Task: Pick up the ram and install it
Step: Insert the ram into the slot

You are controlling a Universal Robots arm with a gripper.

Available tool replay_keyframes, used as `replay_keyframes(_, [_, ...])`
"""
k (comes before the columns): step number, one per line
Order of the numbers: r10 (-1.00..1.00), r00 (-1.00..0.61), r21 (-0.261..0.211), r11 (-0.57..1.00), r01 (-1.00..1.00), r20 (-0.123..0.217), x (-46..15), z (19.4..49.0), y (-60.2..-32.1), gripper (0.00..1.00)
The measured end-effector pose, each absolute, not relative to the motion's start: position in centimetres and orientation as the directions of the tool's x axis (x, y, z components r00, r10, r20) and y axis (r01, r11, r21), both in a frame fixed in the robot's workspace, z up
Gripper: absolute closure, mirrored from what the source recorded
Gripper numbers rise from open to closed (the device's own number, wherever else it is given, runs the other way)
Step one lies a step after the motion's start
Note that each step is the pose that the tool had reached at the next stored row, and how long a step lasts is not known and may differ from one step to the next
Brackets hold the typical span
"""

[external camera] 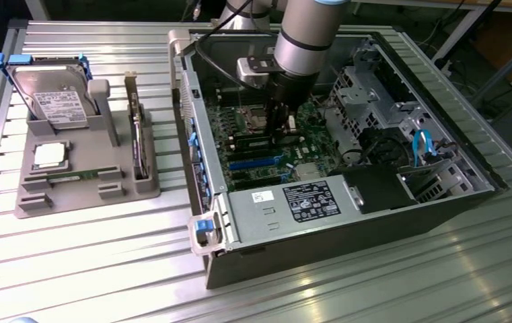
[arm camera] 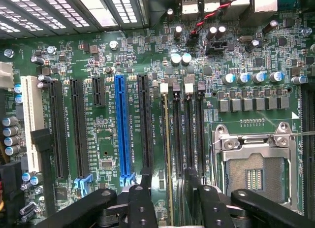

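The ram stands edge-on in a motherboard slot; the pincer straddles it, jaws parted. It looks thin, light, stiff, fragile: grip its long flat faces.

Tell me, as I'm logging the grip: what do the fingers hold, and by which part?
Nothing. The fingers stand open, one on each side of the ram, which sits in its slot.
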State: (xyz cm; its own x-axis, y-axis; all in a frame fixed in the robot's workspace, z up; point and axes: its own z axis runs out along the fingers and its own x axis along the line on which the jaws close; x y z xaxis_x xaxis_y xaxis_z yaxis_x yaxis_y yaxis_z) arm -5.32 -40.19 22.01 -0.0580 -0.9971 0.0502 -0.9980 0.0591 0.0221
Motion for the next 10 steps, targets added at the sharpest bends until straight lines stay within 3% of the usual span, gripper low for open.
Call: replay_keyframes(10, [-0.997,-0.058,0.022,0.059,-0.998,0.050,-5.3,26.2,-40.2,0.60])
